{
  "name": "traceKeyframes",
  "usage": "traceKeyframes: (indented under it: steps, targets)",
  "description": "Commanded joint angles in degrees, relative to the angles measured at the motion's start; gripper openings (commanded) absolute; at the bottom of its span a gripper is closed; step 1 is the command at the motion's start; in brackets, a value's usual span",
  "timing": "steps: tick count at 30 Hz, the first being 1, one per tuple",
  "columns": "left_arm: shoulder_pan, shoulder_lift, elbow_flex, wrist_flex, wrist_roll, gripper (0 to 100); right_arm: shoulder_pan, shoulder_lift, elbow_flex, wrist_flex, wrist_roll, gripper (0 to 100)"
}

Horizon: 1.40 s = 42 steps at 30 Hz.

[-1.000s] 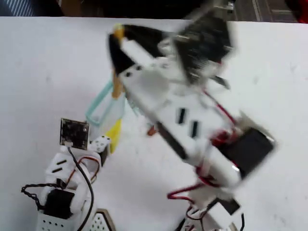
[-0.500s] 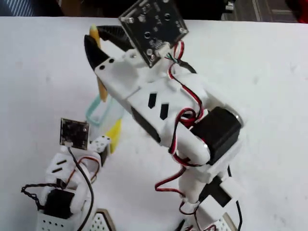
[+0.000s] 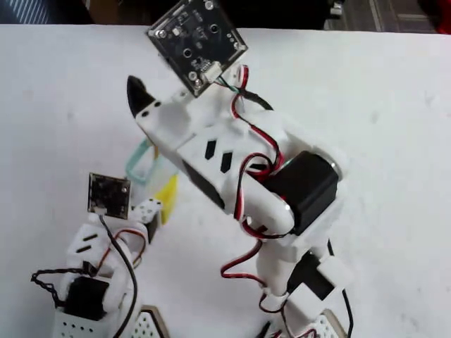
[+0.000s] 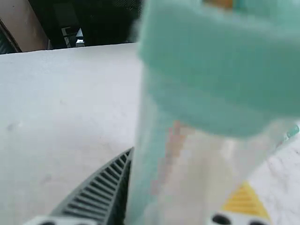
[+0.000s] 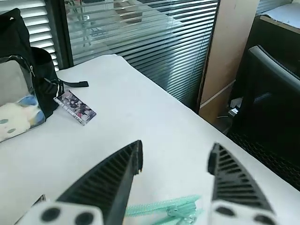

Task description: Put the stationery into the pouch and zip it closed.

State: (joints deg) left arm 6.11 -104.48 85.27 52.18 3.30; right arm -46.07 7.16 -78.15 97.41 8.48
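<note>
— Right gripper [image 3: 141, 98] first, in the high view. What do you see?
— One black finger tip over the white table [image 3: 70, 105]. The clear plastic pouch with the teal zip edge [image 3: 143, 160] lies just under that tip, on the side toward the arm's base. Most of it hides under the arm.
— And the left gripper [image 3: 153, 211]?
— It sits at the pouch's other end, touching it. So the pouch runs long-ways from the left gripper to the right one.
— Now the left wrist view.
— The left gripper [image 4: 187, 173] has the pouch squeezed between a grey ribbed finger [image 4: 103, 192] and a yellow finger [image 4: 243, 201]. The teal edge is at the end far from the fingers. A small orange thing [image 4: 220, 3] peeks out there. It may be a pencil, but I can't tell.
— And the right wrist view?
— The right gripper [image 5: 176, 164] is spread wide with nothing in it. The teal zip [image 5: 164, 208] lies just below the gap and runs across from one finger toward the other.
— So who zips?
— I think the right one. It is nearer the zip, and the left one holds the pouch. It would need to go down and pinch.
</note>
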Motion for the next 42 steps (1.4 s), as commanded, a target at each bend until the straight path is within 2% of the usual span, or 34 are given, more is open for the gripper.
traceKeyframes:
  steps: [1,8,12,15,20,23,27,29,32,42]
  targets:
    - [0.4,-0.3,-1.0,0.1,0.3,24,-0.1,-0.4,-0.4,1.2,0.7,24.0]
    - [0.6,-0.3,-0.9,0.1,0.3,24,0.6,-0.6,-0.8,1.2,0.7,18.3]
    - [0.6,-0.3,-0.9,0.1,0.3,24,4.1,-0.5,-0.8,1.1,0.8,18.5]
    - [0.6,-0.3,-0.9,0.1,0.3,24,10.2,0.0,-0.4,1.0,0.8,18.6]
    - [0.7,-0.3,-0.8,0.2,0.3,24,25.9,5.0,0.4,1.0,0.4,18.4]
    - [0.7,-0.3,-0.8,0.2,0.3,24,32.9,10.0,3.6,1.2,0.2,18.4]
    - [0.7,-0.3,-0.8,0.2,0.3,24,37.8,15.4,12.4,1.2,-10.6,18.4]
    - [0.7,-0.3,-0.8,0.2,0.3,24,38.5,17.3,17.6,1.2,-17.0,18.5]
    - [0.7,-0.3,-0.8,0.2,0.3,24,37.7,19.6,24.3,1.1,-22.7,18.6]
    - [0.7,-0.3,-0.8,0.2,0.3,24,34.8,26.6,28.8,-1.8,-24.2,18.3]
